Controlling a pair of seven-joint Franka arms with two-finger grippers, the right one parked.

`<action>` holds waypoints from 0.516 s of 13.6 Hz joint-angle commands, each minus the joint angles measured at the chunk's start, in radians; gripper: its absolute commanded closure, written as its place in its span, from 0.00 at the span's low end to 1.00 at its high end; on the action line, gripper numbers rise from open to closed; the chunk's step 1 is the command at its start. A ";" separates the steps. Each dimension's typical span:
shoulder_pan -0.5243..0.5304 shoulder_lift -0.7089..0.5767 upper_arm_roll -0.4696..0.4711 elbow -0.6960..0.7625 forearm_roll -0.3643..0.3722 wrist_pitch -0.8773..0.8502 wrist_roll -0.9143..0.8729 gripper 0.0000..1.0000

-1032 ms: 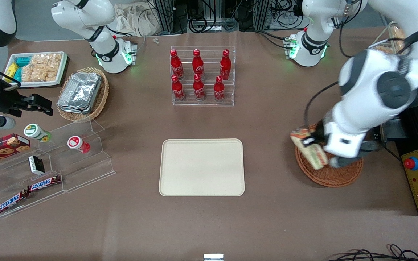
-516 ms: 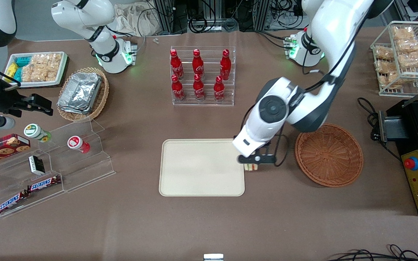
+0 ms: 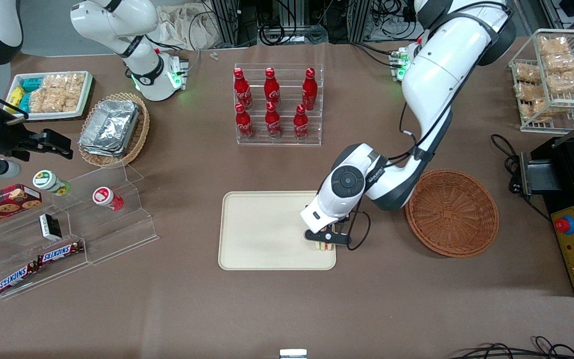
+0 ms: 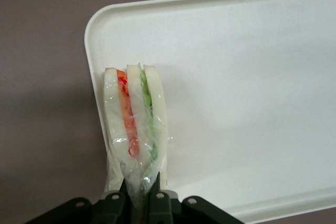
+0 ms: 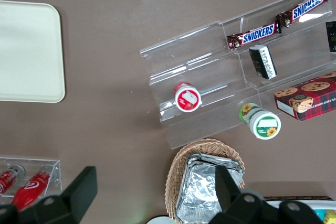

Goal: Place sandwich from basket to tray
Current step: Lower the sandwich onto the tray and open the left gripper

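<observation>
The wrapped sandwich [image 4: 135,124] was pinched at its wrap end by the gripper [image 4: 139,195], over the tray [image 4: 247,77] corner. Soft and squashy stuff, probably; a light grip was likely needed.

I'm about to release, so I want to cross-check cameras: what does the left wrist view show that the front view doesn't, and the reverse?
Only the left wrist view shows the sandwich layers, red and green filling between white bread, in clear wrap, and the gripper pinching its wrapped tip, jaws shut on it.

Of the two, only the front view shows the empty basket toward the working arm's end of the table, the cola bottles, and the whole tray.

Both show the sandwich over the tray's edge nearest the basket, close to a corner. Neither settles whether it is touching the tray.
</observation>
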 commanded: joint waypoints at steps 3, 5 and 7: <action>-0.017 0.012 0.003 0.051 -0.016 -0.028 -0.005 0.01; -0.010 -0.015 0.003 0.051 -0.049 -0.095 0.009 0.01; -0.004 -0.064 0.002 0.045 -0.054 -0.140 0.006 0.01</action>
